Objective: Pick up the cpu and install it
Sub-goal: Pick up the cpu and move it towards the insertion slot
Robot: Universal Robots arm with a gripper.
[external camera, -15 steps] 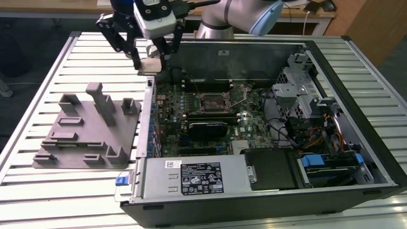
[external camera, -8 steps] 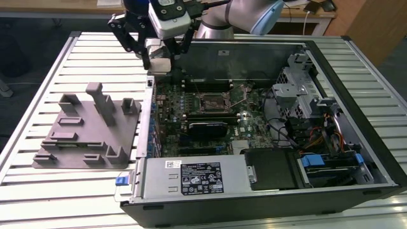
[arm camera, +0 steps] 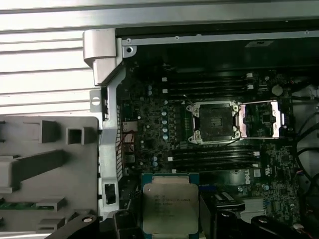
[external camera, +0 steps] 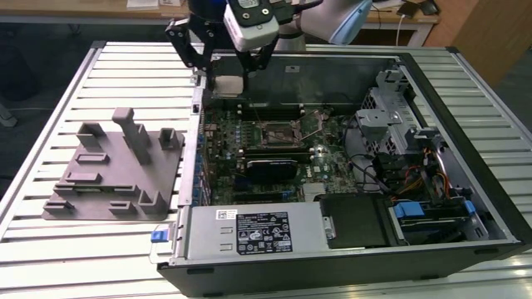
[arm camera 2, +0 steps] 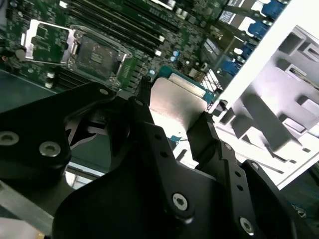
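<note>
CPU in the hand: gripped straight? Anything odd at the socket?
Nothing stands out. The cpu sits square in the hand, not visibly tilted, and clear of the board. The socket is open with its cover plate swung aside, and nothing lies in it.

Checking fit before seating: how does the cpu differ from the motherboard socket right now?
The cpu is shiny silver with a green rim; the socket is a dark recess in a metal frame. The cpu is clamped in the gripper, clear of the motherboard; the socket sits fixed on it, cover plate swung open. Both are square.
</note>
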